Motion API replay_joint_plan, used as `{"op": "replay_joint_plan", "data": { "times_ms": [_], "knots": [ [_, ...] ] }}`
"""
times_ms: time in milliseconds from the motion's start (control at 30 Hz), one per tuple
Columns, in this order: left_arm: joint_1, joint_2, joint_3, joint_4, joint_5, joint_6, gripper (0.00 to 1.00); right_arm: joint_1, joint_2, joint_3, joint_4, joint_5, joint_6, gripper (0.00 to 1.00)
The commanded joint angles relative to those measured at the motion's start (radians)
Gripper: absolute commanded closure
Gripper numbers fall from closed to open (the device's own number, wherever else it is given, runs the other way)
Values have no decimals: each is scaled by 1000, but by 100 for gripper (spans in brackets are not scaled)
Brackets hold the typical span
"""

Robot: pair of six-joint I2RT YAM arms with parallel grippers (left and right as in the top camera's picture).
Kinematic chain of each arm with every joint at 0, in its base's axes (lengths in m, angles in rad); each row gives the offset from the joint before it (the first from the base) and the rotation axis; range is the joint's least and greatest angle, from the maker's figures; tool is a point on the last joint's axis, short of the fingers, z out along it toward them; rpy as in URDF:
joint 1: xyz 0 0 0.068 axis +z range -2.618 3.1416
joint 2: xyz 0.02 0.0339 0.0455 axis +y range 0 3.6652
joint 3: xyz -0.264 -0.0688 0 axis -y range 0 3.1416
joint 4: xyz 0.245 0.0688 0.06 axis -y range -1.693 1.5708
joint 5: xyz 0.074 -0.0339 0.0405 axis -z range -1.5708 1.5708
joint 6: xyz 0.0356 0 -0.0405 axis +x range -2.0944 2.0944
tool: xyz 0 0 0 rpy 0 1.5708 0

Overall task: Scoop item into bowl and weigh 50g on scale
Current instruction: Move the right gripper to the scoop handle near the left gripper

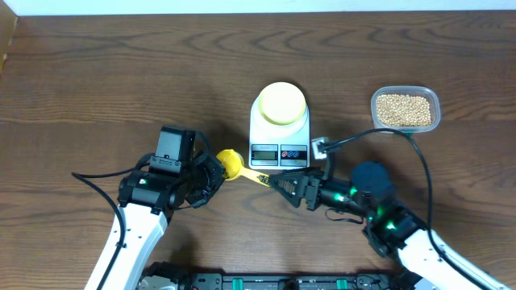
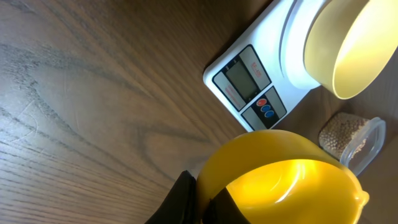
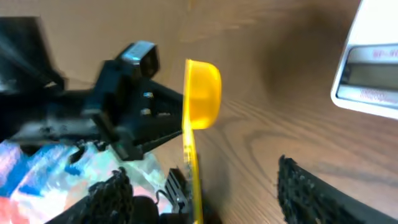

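The beans [image 1: 405,111] lie in a clear tub [image 1: 436,97] at the far right of the table, well apart from both arms. The bowl [image 1: 282,103] sits empty on the scale [image 1: 278,152] at the centre. Just on the near side of the scale, the yellow measuring spoon [image 1: 231,164] is held between the arms. The left gripper [image 1: 216,168] is clenched on its cup, and the right gripper [image 1: 279,183] stands spread with the handle between its fingers, not touching it as far as we can see.

We judge the spoon light, stiff and smooth, so it can twist in a loose pinch. We would take it flat across the handle, well back from the cup. The beans are small, hard and round, and they will roll and bounce. We expect to carry the scoop level and tip it low over the bowl.
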Motion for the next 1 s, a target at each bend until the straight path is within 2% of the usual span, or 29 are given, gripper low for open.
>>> {"op": "replay_joint_plan", "data": {
  "times_ms": [0,233,367,467,700,967],
  "knots": [
    [-3,1,-1,0,-2,-34,93,44,60,13,23,105,105,31],
    [-39,5,-1,9,-8,-35,93,57,95,13,107,115,133,37],
    [-85,25,-1,54,-10,-76,93,57,95,13,106,114,140,44],
    [-114,37,-1,94,-10,-83,93,57,95,13,106,108,144,53],
    [-129,52,-1,98,-29,-83,93,57,95,13,107,106,167,62],
    [-130,57,-1,97,-29,-83,93,57,94,13,107,91,166,78]
  ]
}}
